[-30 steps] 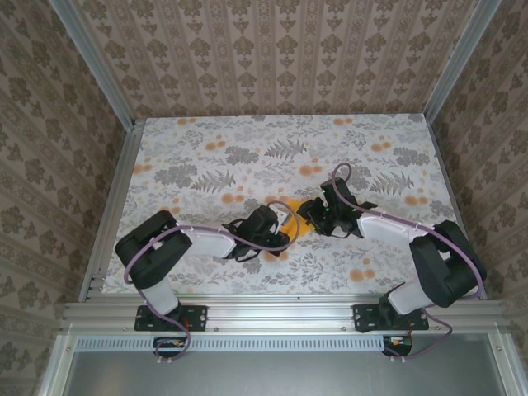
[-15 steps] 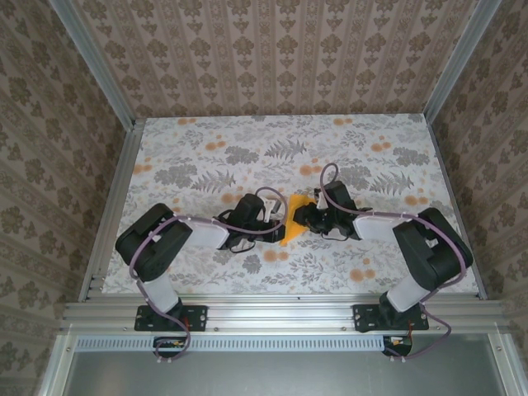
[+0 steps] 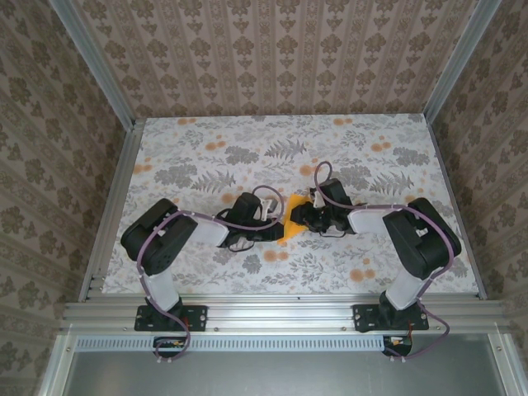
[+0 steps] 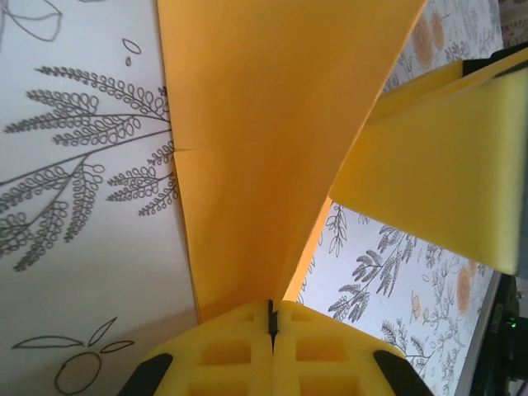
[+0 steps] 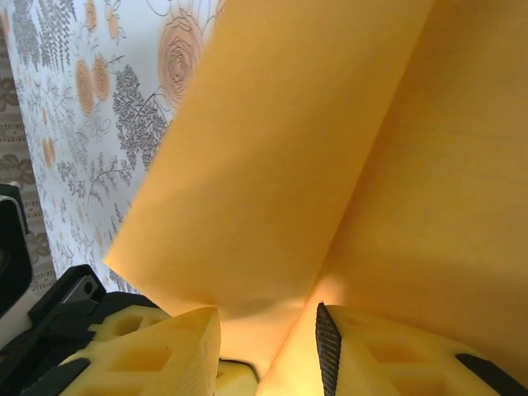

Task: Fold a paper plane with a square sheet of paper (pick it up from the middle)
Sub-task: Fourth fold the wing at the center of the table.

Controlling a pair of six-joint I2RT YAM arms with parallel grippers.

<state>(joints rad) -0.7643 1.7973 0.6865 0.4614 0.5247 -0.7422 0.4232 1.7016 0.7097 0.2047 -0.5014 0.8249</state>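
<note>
The orange sheet of paper stands creased and lifted off the table between the two grippers at mid-table. My left gripper is shut on its lower edge, and the paper rises from there in a V. In the top view that gripper sits just left of the sheet. My right gripper has its jaws apart, with the folded paper running down between them. From above it touches the sheet's right side. One of its yellow fingers crosses the left wrist view.
A white tabletop with grey fern and orange flower prints stretches behind the grippers, walled by patterned panels and aluminium posts. Both arms reach inward from the near rail.
Both grippers have stayed close together at mid-table. The orange paper, visible a second ago, still stands visible between them. The left jaws have closed fully.
</note>
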